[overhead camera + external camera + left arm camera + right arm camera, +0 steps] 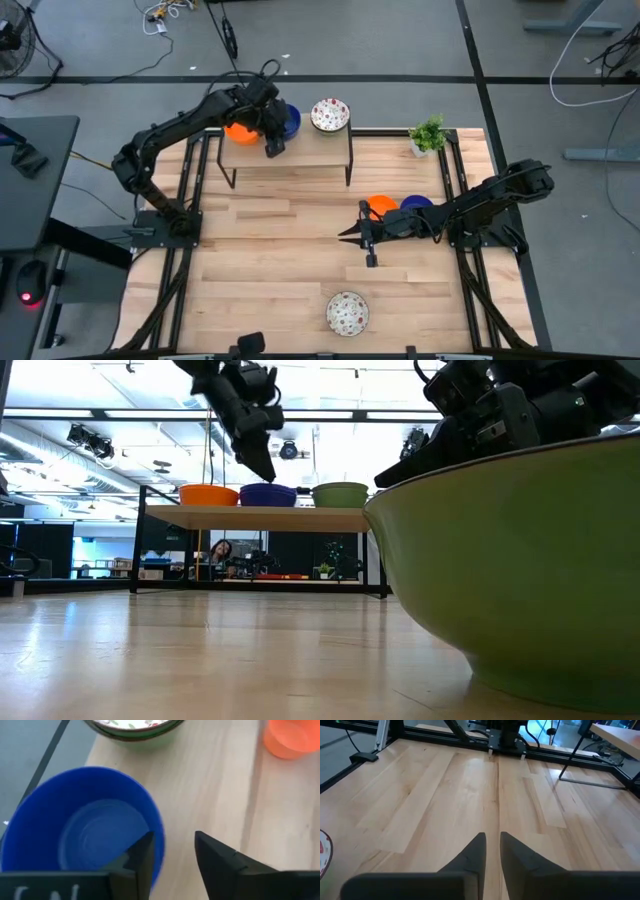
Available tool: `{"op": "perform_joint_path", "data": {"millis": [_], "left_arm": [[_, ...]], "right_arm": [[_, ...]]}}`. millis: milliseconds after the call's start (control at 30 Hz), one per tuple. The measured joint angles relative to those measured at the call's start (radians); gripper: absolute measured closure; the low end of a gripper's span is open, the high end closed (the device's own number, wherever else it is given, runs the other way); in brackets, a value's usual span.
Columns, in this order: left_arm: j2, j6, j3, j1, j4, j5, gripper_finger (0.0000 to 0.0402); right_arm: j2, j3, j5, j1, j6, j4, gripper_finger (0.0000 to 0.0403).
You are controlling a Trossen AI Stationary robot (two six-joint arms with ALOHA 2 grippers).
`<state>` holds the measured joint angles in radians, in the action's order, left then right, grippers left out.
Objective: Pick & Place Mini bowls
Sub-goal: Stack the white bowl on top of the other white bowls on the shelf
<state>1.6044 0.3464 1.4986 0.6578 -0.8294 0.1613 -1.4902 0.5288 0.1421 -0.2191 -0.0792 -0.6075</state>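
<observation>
A wooden bench fills the middle of the high view. At its far edge stands a small raised shelf on dark legs, directly beneath the left arm's fingers. A green potted plant sits at the far right corner, well apart from both sets of fingers. Cables lie on the grey floor beyond.
</observation>
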Motion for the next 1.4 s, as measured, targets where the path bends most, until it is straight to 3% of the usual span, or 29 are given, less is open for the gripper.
{"op": "perform_joint_path", "data": {"millis": [100,233,333,467,733,967,1200,1400], "left_arm": [[-0.045,-0.005,0.000,-0.017,-0.041,0.001,0.0245],[-0.103,-0.050,0.000,-0.069,-0.071,0.060,0.0249],[-0.122,-0.073,0.000,-0.157,-0.060,0.102,0.0265],[-0.123,-0.101,-0.002,-0.332,-0.037,0.083,0.0292],[-0.143,-0.234,-0.277,-0.679,0.372,-0.032,0.0344],[-0.136,-0.385,-0.601,-0.893,0.891,-0.129,0.0368],[-0.136,-0.469,-0.799,-1.016,1.226,-0.368,0.0378],[-0.136,-0.578,-0.875,-1.043,1.289,-0.573,0.0379]], "right_arm": [[0.000,0.000,-0.001,0.000,0.038,0.001,0.0347],[0.000,0.000,-0.002,0.000,0.206,0.001,0.0346],[0.000,0.000,-0.002,0.000,0.255,-0.001,0.0345],[0.000,0.000,-0.002,-0.021,0.242,-0.020,0.0339],[0.000,0.069,0.014,-0.169,0.146,-0.032,0.0301],[-0.002,0.255,0.116,-0.316,0.186,0.319,0.0261],[-0.096,0.407,0.080,-0.444,0.276,0.572,0.0236],[-0.270,0.587,0.007,-0.507,0.273,0.720,0.0234]]}}
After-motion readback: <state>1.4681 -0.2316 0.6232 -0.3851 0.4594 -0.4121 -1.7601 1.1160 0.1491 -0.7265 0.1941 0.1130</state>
